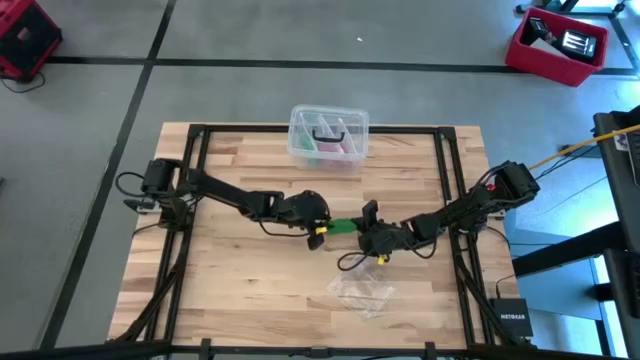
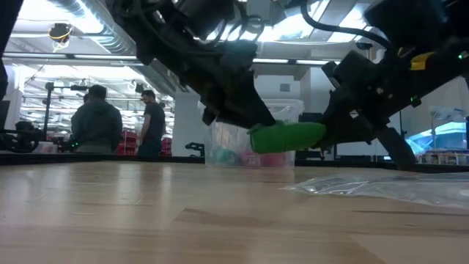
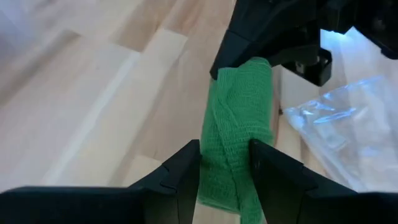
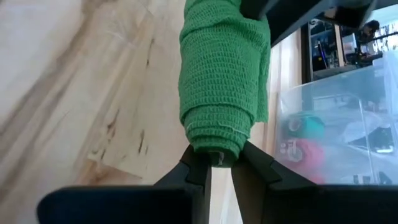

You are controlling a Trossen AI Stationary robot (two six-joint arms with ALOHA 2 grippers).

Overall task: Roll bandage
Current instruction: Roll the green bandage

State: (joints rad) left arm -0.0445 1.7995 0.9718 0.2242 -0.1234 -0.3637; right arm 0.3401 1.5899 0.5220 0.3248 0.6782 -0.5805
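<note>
The bandage (image 2: 287,136) is a bright green roll of soft fabric, held a little above the wooden table near its middle (image 1: 343,226). My left gripper (image 3: 225,169) comes from the table's left and is shut on one end of the roll. My right gripper (image 4: 217,165) comes from the right and is shut on the other end. The two grippers face each other across the roll. My left gripper pinches the roll's left end (image 3: 227,158) between its two fingers, one finger (image 3: 186,174) on each side, coming from the table's left and slanting down. The roll reaches away along the fingers, clear of the table. My right gripper pinches the roll's narrow right end (image 4: 214,146), where the wound layers show, between its two fingertips (image 4: 198,168). It comes from the table's right, slanting down, in line with the roll. The roll lies about level, lifted clear.
A clear plastic box (image 1: 328,135) with pink and green items stands at the table's far edge. A crumpled clear plastic bag (image 1: 360,292) lies near the front edge, just right of the middle. Two people (image 2: 95,121) stand in the room beyond.
</note>
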